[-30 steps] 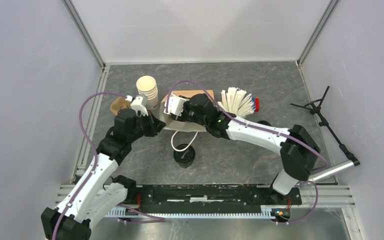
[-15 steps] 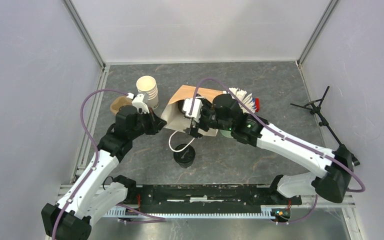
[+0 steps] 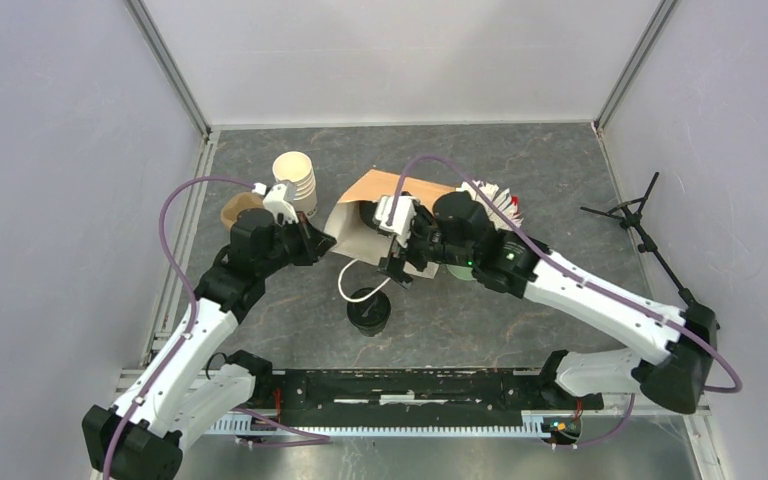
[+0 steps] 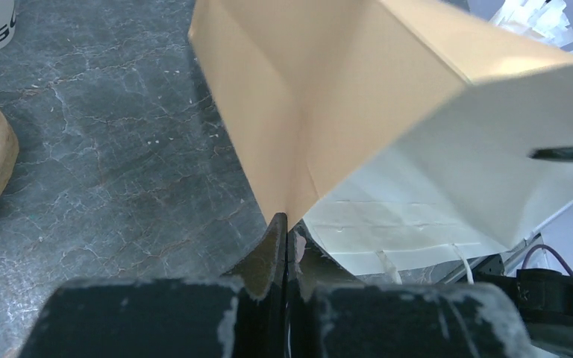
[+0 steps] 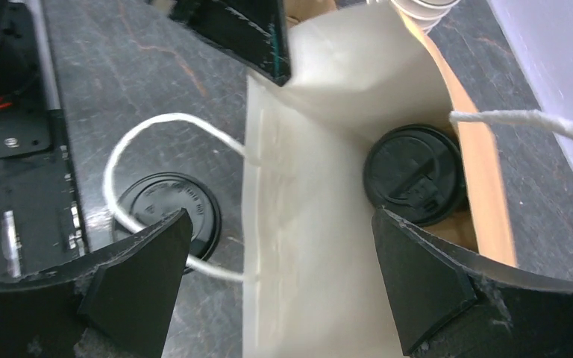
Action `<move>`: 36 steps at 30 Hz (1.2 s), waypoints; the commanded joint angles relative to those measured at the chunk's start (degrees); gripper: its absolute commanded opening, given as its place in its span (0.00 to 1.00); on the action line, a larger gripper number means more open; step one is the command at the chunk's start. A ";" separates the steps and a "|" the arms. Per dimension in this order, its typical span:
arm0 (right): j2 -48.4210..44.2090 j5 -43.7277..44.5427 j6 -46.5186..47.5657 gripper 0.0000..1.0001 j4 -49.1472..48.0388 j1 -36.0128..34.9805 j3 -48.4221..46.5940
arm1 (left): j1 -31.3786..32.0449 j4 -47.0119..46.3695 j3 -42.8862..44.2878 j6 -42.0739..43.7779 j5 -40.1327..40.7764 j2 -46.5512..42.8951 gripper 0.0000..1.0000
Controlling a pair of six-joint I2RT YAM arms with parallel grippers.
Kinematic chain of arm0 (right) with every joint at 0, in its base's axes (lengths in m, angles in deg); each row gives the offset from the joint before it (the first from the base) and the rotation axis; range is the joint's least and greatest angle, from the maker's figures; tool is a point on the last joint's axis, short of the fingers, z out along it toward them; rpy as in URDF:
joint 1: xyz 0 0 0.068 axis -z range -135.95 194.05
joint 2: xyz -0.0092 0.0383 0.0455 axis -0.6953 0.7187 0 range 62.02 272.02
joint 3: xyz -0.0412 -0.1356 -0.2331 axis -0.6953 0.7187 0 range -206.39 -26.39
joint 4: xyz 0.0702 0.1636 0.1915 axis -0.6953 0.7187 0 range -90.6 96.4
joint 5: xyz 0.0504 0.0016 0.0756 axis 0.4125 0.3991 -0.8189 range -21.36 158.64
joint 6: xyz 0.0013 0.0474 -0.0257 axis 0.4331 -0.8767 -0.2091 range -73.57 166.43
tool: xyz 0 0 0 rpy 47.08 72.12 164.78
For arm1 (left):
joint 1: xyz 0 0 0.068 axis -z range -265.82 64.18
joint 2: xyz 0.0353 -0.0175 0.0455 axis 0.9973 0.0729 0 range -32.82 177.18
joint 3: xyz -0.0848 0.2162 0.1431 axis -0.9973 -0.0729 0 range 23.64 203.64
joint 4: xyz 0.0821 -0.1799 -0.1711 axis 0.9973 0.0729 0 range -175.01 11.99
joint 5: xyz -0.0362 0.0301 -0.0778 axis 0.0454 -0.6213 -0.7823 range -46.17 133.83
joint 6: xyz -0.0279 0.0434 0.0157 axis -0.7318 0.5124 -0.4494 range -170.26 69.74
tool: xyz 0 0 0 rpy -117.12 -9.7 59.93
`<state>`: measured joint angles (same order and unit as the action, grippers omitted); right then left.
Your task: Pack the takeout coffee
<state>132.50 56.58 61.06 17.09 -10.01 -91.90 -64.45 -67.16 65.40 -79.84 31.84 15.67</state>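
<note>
Top: paper bag (image 3: 360, 215) tilted, left gripper (image 3: 312, 245) at its edge. Loose cup (image 3: 368, 312) on table (image 3: 520, 170), just before bag mouth.

Left wrist: fingers (image 4: 272, 246) clamped on bag corner fold.

Right wrist: right gripper (image 5: 280, 224) jaws wide, empty. Packed cup (image 5: 412, 174) inside bag. Cups probably light, crushable, lids could pop: grasp body under lid, keep upright.

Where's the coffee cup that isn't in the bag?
In the top view, the lidded cup stands on the table near the middle, just in front of the open brown bag, beside its white handle loop.
</note>
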 commanded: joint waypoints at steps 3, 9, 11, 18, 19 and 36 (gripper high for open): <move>9.61 6.00 2.85 0.98 -5.97 -0.08 -5.68 | -0.26 2.12 3.22 -2.92 2.18 -2.69 0.02; 13.46 2.68 1.98 0.98 -4.65 -0.03 -8.69 | -0.18 7.05 5.26 -4.63 6.10 -4.05 0.02; 13.17 -0.47 2.42 0.98 -2.98 0.01 -8.86 | -0.25 7.46 5.76 -4.99 6.51 -3.95 0.02; 10.51 -10.58 4.82 0.98 4.13 0.26 -10.75 | -0.26 8.61 6.94 -5.55 7.66 -2.80 0.02; 10.35 -11.75 4.87 0.98 5.13 0.27 -11.30 | -0.23 8.69 6.93 -5.50 7.64 -2.72 0.02; 1.55 -17.64 -0.38 0.93 9.81 0.19 -12.00 | -0.23 10.79 9.75 -6.43 8.94 0.57 0.02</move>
<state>140.22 40.72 63.93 26.92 -9.82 -103.62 -64.48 -55.84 72.11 -83.67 39.49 15.34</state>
